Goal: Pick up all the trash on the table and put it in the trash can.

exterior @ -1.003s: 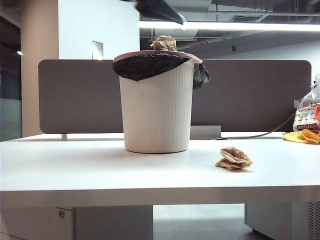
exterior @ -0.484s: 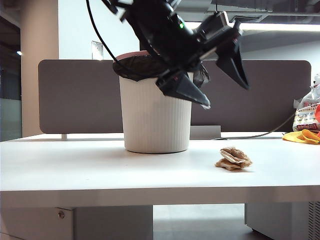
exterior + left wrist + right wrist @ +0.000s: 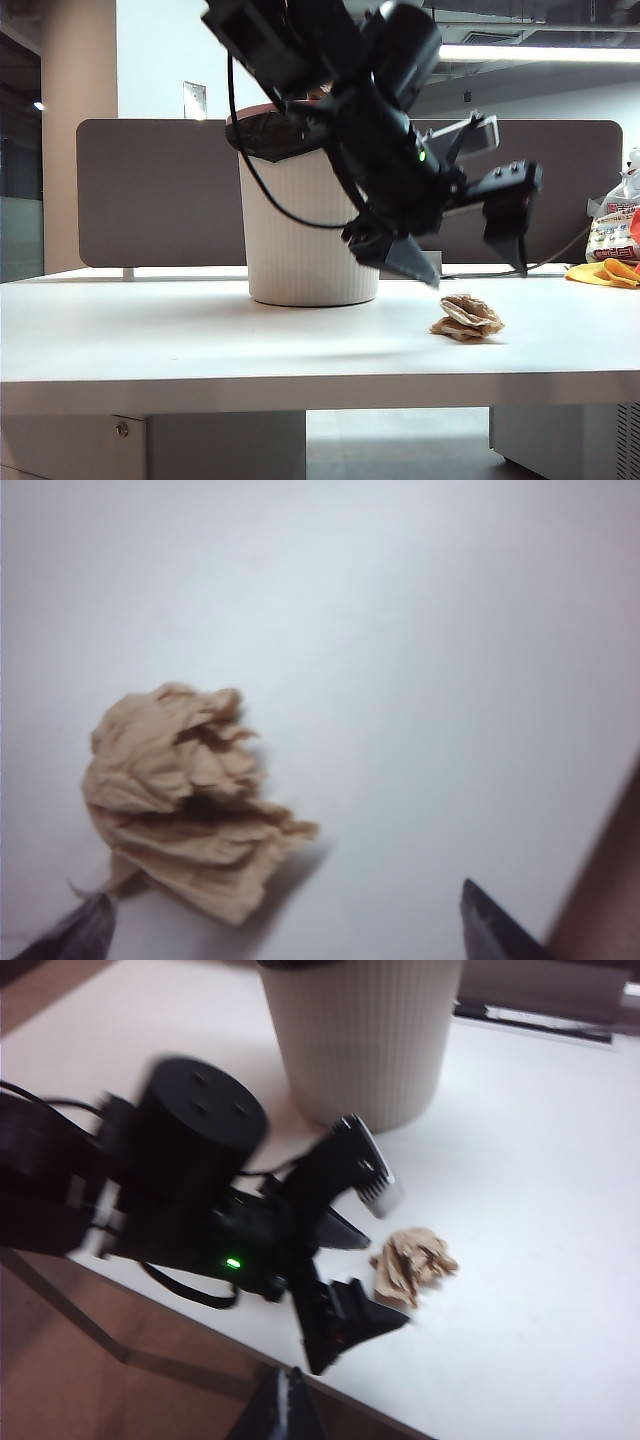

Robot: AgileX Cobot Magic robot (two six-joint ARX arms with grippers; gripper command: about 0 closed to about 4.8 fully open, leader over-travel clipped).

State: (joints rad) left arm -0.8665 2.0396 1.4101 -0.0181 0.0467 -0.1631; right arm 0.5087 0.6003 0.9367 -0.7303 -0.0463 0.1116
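One crumpled wad of tan-brown paper point(image 3: 467, 317) lies on the white surface point(image 3: 200, 340), right of the trash can point(image 3: 300, 230) and apart from it. The can stands upright, white and ribbed, tapering downward, a black liner folded over its pinkish rim.

a black arm with a rounded cylindrical wrist housing is seen, a small green light lit on it and a black cable looped beneath. the left gripper point(image 3: 472, 272) is fitted with two pointed black fingers point(image 3: 350, 1327). only a dark tip of the right gripper point(image 3: 280, 1410) is shown.
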